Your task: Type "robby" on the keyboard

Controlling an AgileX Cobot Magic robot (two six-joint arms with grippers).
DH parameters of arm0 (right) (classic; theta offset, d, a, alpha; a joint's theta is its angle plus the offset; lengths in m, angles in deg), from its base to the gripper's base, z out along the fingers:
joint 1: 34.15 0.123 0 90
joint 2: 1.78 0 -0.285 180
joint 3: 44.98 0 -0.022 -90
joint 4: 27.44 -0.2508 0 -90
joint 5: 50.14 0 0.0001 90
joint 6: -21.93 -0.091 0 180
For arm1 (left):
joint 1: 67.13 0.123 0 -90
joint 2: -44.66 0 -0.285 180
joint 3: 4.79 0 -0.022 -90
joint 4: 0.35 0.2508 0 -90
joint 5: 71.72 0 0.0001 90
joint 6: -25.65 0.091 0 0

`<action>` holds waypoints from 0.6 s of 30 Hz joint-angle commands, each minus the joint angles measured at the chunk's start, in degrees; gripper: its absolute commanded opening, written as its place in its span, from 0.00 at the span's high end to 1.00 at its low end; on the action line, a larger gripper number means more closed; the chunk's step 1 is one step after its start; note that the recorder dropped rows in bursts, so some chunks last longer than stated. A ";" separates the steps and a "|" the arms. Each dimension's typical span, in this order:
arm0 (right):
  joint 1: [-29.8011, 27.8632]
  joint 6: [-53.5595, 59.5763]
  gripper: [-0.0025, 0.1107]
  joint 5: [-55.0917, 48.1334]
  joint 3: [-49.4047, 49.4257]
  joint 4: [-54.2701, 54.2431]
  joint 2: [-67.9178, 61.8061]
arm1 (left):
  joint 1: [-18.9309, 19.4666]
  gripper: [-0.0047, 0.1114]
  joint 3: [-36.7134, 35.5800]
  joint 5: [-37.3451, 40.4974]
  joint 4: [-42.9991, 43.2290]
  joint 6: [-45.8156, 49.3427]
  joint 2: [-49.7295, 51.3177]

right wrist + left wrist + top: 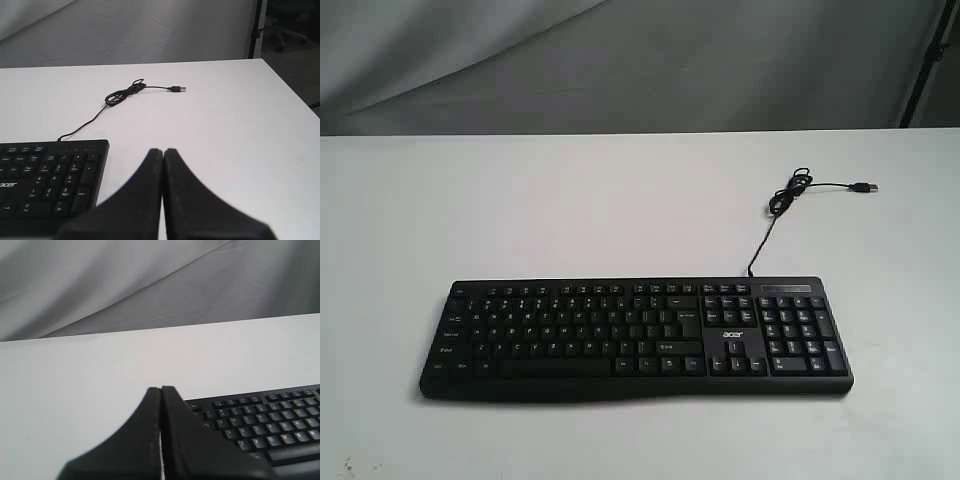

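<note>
Lying on table (620, 200), keyboard (635, 338), inset from edges

The exterior view looks from the typist's side and above, tilted down on the white surface (620, 210), far enough back to take in the whole keyboard (635, 338) and the grey backdrop (620, 60). The left wrist view sits low and close behind the left hand (161, 390), facing across the keyboard's letter end toward that backdrop. The right wrist view sits equally low behind the right hand (163, 151), beside the number-pad end, facing the cable (120, 95). Each wrist view shares its keyboard end with the exterior view; the right shares the cable too.
</note>
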 commanded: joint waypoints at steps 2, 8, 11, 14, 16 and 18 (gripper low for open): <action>-0.36 -0.34 0.98 0.23 0.17 -0.38 0.20 | -0.36 0.96 -0.25 -0.31 0.27 -0.16 -0.20; -0.36 -0.34 0.98 0.23 0.17 -0.38 0.20 | -0.36 0.96 -0.25 -0.31 0.27 -0.16 -0.20; -0.36 -0.34 0.98 0.23 0.17 -0.38 0.20 | -0.36 0.96 -0.25 -0.31 0.27 -0.16 -0.20; -0.36 -0.34 0.98 0.23 0.17 -0.38 0.20 | -0.36 0.96 -0.25 -0.31 0.27 -0.16 -0.20; -0.36 -0.20 0.98 0.23 0.17 -0.38 0.20 | -0.36 0.96 -0.25 -0.31 0.27 -0.16 -0.20; -0.36 -0.06 0.98 1.04 0.17 0.00 0.20 | -0.36 0.96 -0.25 -0.31 0.27 -0.16 -0.20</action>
